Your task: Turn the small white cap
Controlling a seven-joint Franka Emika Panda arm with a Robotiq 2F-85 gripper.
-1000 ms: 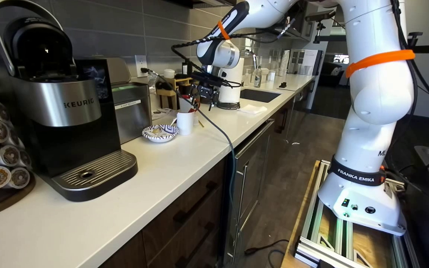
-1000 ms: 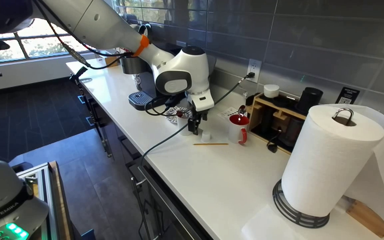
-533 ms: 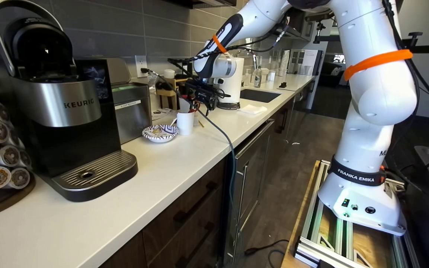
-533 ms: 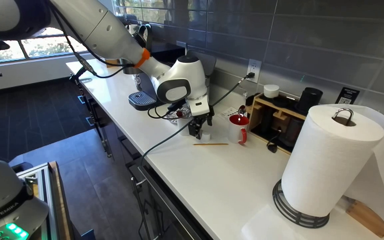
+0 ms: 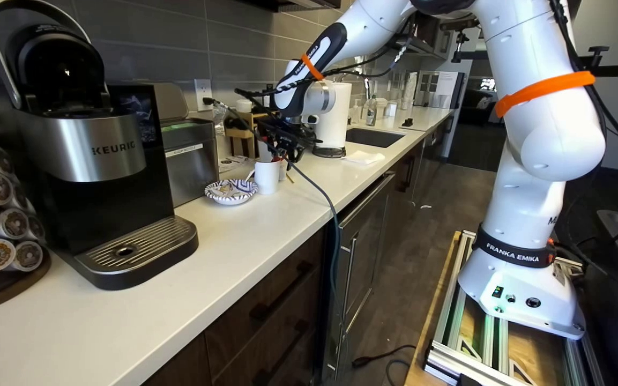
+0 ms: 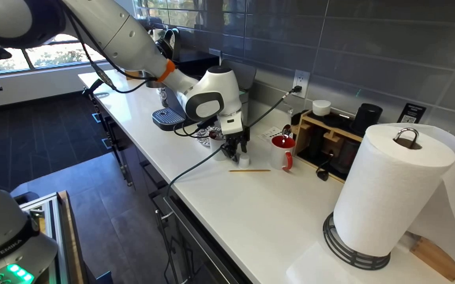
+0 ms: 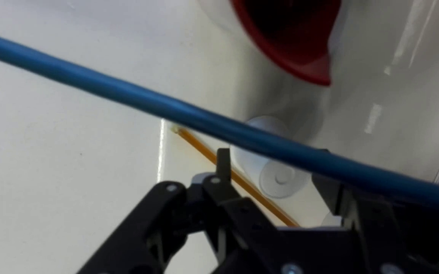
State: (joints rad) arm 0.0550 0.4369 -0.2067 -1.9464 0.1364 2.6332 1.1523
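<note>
Fingers [image 7: 224, 163] are seen spread near the white cap [image 7: 282, 179]; contact cannot be judged past the blue cable [image 7: 139, 97]. A thin stick [image 7: 255, 193] is seen beside the cap.

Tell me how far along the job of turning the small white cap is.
Looks done: the approach, since the gripper hangs close to the small white cap. In hand, it seems: lining up; in the wrist view the cap shows between the open fingers, though the blue cable partly hides one, so contact is unclear. Left, probably: closing on the cap and turning it, as the jaws stand apart.
</note>
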